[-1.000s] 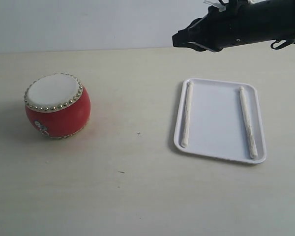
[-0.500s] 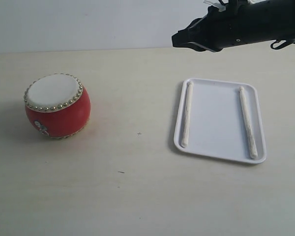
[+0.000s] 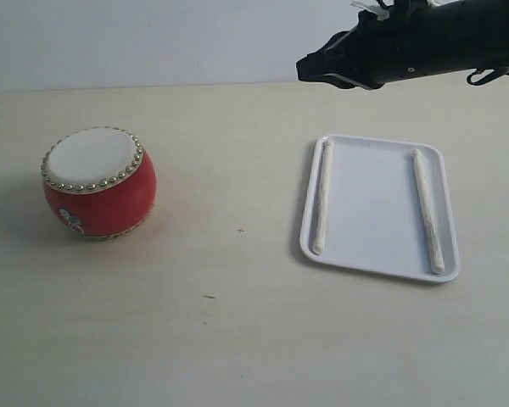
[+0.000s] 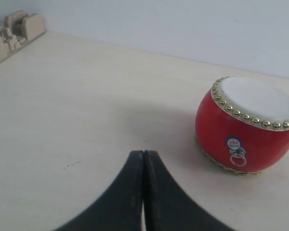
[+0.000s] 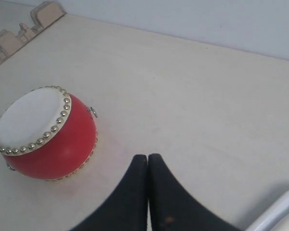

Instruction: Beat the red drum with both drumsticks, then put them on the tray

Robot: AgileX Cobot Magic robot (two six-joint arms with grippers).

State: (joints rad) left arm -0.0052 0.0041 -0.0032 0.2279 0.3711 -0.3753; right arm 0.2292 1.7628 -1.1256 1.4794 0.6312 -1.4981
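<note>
The red drum (image 3: pixel 99 182) stands on the left of the table, its cream skin up; it also shows in the left wrist view (image 4: pixel 246 125) and the right wrist view (image 5: pixel 44 133). On the right lies the white tray (image 3: pixel 376 205) with two drumsticks on it, one along its left rim (image 3: pixel 323 196) and one along its right rim (image 3: pixel 427 209). My right gripper (image 3: pixel 305 69) hangs high behind the tray, shut and empty (image 5: pixel 147 158). The left gripper (image 4: pixel 143 154) is shut on nothing, above bare table beside the drum; it is out of the exterior view.
A tan notched fixture (image 4: pixel 14 30) sits at the table's far corner, also in the right wrist view (image 5: pixel 24 29). A corner of the tray's rim (image 5: pixel 279 211) shows next to the right gripper. Bare tabletop lies between drum and tray.
</note>
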